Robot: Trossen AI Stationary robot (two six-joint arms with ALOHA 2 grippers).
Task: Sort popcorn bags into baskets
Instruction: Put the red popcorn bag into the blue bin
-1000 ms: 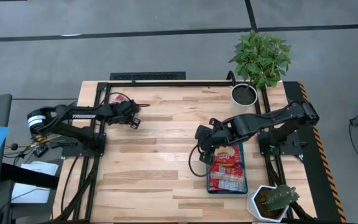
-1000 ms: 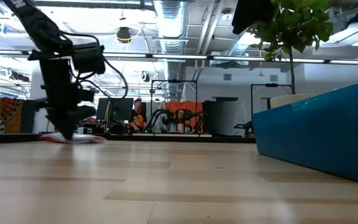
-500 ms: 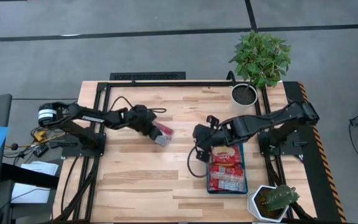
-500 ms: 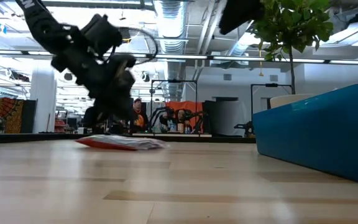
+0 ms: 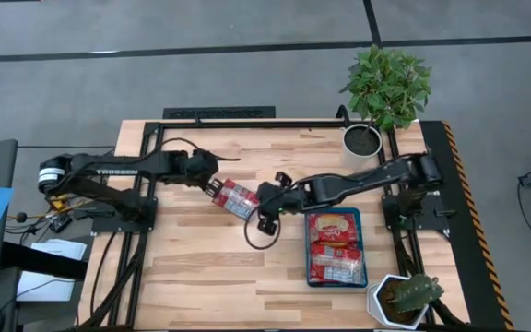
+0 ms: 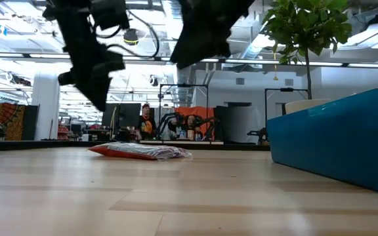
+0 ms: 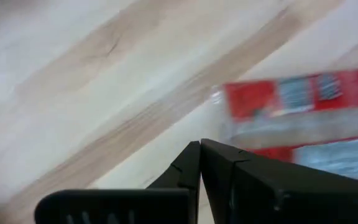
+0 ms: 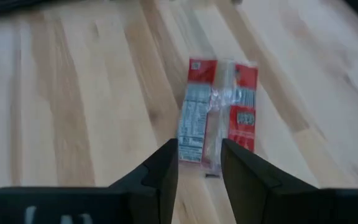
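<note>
On the wooden table lies a popcorn bag, print unreadable; right claw spread above, left claw clenched.

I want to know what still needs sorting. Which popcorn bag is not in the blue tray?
The lone popcorn bag lying flat on the bare table, between the left gripper and right gripper. The other bags lie inside the blue tray.

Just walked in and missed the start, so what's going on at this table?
One popcorn bag lies flat on the table mid-way between the arms. The left gripper, fingers shut, sits just beside it. The right gripper, open, points at the bag from the other side. Other bags already lie in the blue tray.
</note>
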